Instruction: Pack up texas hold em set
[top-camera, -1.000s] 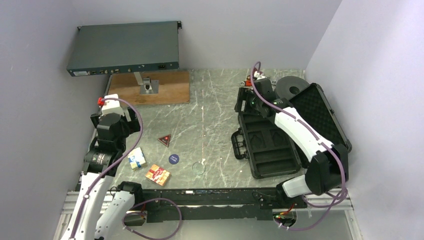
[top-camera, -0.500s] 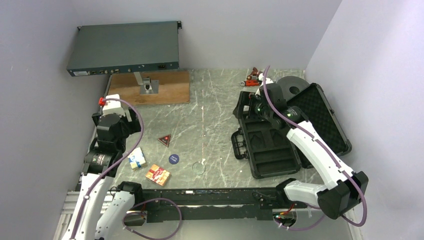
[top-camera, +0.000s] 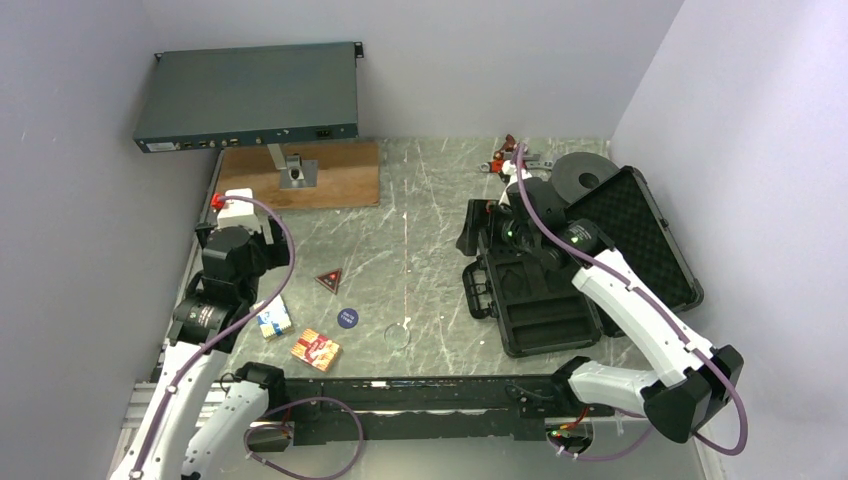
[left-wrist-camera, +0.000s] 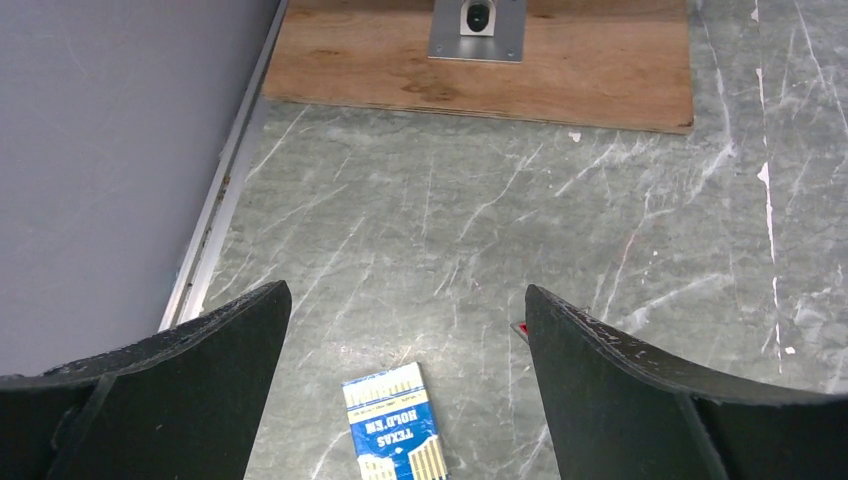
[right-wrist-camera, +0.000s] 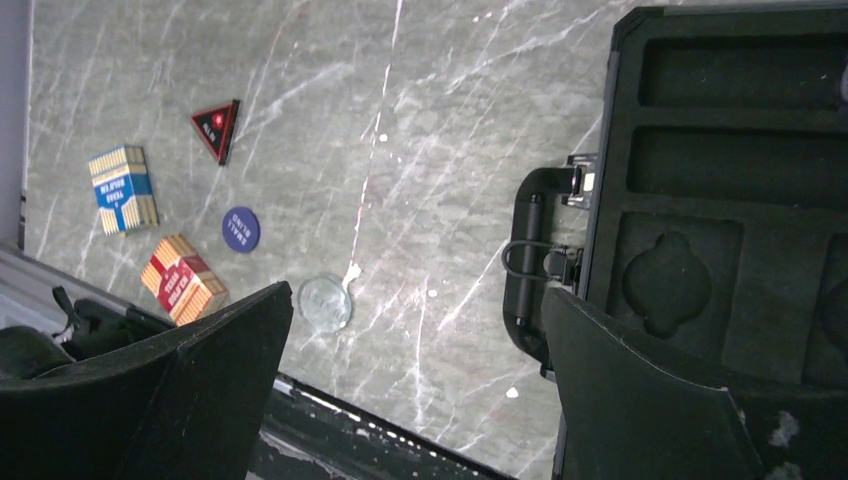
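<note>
The black case (top-camera: 545, 300) lies open at the right, its foam slots empty, lid (top-camera: 640, 235) laid back. The blue-white card box (top-camera: 272, 318), red card box (top-camera: 315, 350), red triangle (top-camera: 329, 280), blue disc (top-camera: 347, 318) and clear disc (top-camera: 398, 335) lie on the table left of it. No purple chip stack shows. My left gripper (left-wrist-camera: 405, 300) is open and empty, hovering above the blue-white box (left-wrist-camera: 395, 430). My right gripper (right-wrist-camera: 415, 300) is open and empty, above the case's far left corner (top-camera: 480, 225). Its view shows the clear disc (right-wrist-camera: 324, 302) and the case (right-wrist-camera: 740, 180).
A grey rack unit (top-camera: 250, 95) stands on a wooden board (top-camera: 300, 175) at the back left. A black ring-shaped spool (top-camera: 580, 172) and a red-handled tool (top-camera: 510, 155) lie behind the case. Walls close in the left, back and right.
My right gripper has moved left and nearer, from over the case's far end to its far left corner. My left arm has shifted slightly right. The set's pieces have not moved.
</note>
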